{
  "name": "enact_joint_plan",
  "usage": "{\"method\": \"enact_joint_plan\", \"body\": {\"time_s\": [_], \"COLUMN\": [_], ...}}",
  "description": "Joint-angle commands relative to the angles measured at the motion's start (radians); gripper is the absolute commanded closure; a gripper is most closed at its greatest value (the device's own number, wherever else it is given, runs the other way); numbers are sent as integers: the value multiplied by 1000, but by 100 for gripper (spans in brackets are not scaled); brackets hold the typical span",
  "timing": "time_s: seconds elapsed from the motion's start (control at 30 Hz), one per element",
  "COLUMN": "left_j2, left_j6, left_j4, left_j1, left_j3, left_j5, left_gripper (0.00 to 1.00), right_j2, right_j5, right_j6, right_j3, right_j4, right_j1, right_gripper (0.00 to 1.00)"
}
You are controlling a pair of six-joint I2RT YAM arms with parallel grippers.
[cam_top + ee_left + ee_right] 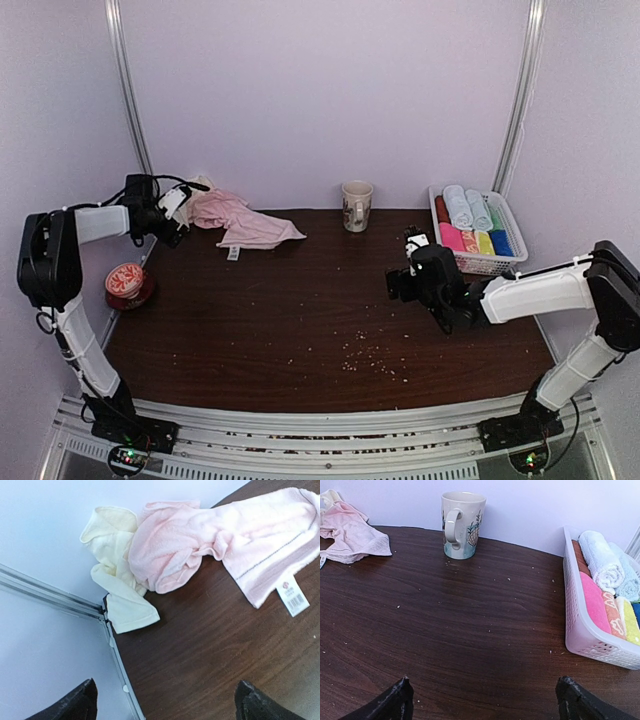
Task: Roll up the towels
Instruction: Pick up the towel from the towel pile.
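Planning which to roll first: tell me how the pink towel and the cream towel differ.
The pink towel stretches out across the table; the cream towel is bunched in the corner by the wall. The pink towel lies partly over the cream towel. A white label shows at the pink towel's edge; none shows on the cream towel. Both are crumpled and unrolled.

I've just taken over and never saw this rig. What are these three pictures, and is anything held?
Two robot arms stand at the near edge of the table. The wide picture looks down from above and behind them; the other two come from wrist cameras. The left end effector is open, aimed at a pale pink towel and a cream towel, crumpled together in the far left corner. The right end effector, open too, faces a mug and a white basket of rolled towels. Nothing is held.
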Motion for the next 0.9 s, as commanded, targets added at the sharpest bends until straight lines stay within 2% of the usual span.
{"method": "enact_joint_plan", "body": {"time_s": [0.0, 0.17, 0.53, 0.7, 0.87], "left_j2": [133, 214, 461, 551, 606], "left_j6": [-40, 61, 136, 206, 235], "left_j4": [-53, -61, -36, 68, 106], "left_j1": [-32, -86, -126, -132, -133], "left_j3": [154, 243, 473, 520, 555], "left_j5": [2, 11, -154, -273, -312], "left_gripper": [3, 6, 19, 25, 30], "right_j2": [-10, 5, 22, 32, 43], "right_j5": [-15, -24, -54, -71, -81], "right_j6": [-24, -34, -30, -28, -26], "right_j3": [-21, -19, -13, -4, 3], "right_j4": [41, 45, 46, 48, 43], "right_j1": [-3, -3, -3, -3, -2], "right_gripper": [0, 0, 0, 0, 0]}}
